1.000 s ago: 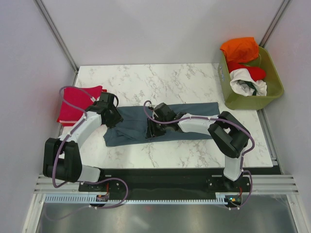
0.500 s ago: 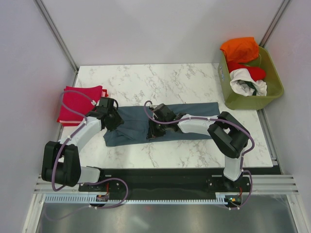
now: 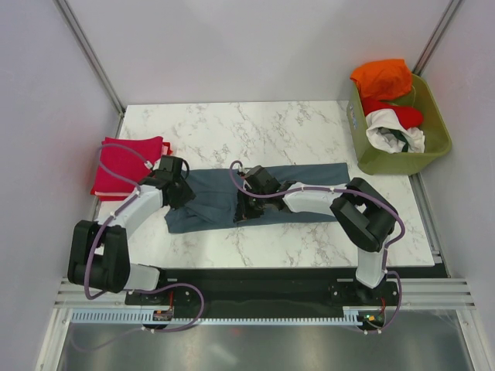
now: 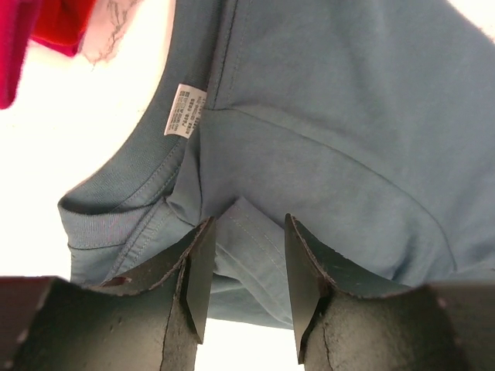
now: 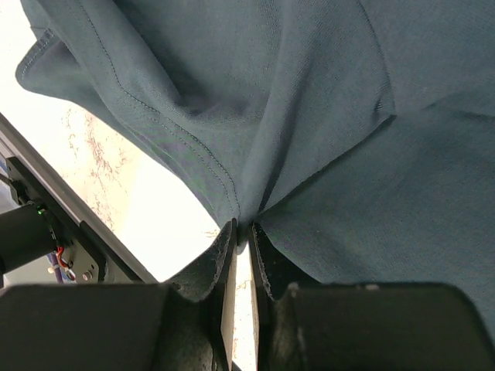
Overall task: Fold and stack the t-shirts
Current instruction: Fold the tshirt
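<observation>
A slate blue-grey t-shirt [image 3: 309,193] lies spread across the middle of the marble table. My left gripper [image 3: 179,195] is at its collar end. In the left wrist view the gripper [image 4: 246,232] is open, with a fold of the shirt [image 4: 348,116] lying between its fingers, beside the white neck label [image 4: 186,110]. My right gripper [image 3: 246,207] sits at the shirt's near edge. In the right wrist view it [image 5: 242,229] is pinched shut on a ridge of the cloth [image 5: 371,154]. A crimson red t-shirt [image 3: 120,166], folded to a rectangle, lies at the table's left edge.
An olive-green basket [image 3: 402,161] stands off the table's right back corner, holding an orange t-shirt [image 3: 381,77], a red one [image 3: 402,114] and a white one [image 3: 394,131]. The rail with the arm bases runs along the near edge.
My right gripper has closed on the blue-grey shirt's near edge. My left gripper has shifted slightly toward the near side, over the collar end, and stays open.
</observation>
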Action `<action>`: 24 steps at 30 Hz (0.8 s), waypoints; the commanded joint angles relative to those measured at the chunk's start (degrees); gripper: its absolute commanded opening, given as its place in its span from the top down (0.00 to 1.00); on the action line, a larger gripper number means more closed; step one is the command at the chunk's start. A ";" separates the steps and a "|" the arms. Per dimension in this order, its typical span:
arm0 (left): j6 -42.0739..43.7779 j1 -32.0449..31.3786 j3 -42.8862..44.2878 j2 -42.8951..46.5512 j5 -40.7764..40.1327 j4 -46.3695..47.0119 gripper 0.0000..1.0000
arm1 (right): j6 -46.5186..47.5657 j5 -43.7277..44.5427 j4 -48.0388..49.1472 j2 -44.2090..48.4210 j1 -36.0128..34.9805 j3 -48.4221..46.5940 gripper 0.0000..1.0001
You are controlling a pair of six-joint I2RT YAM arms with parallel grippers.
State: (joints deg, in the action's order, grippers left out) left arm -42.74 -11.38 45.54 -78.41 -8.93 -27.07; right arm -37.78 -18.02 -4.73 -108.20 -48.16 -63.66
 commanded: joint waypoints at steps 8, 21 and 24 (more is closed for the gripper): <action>0.90 -0.14 -0.71 -0.78 -1.00 0.88 0.59 | -0.54 -0.79 1.48 0.18 -0.27 0.11 0.83; 0.73 -0.14 -1.86 -0.43 -3.29 0.09 0.52 | -0.45 -0.96 1.57 0.27 0.00 0.20 0.83; 0.56 -0.05 -1.86 0.10 -2.32 0.17 0.59 | -0.45 -0.96 1.48 0.27 0.08 0.20 0.83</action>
State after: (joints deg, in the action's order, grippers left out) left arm -42.72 -11.38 43.64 -79.92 -10.37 -27.38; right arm -37.93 -18.13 -4.71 -108.20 -48.16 -63.64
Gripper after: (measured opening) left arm 0.428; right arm 0.174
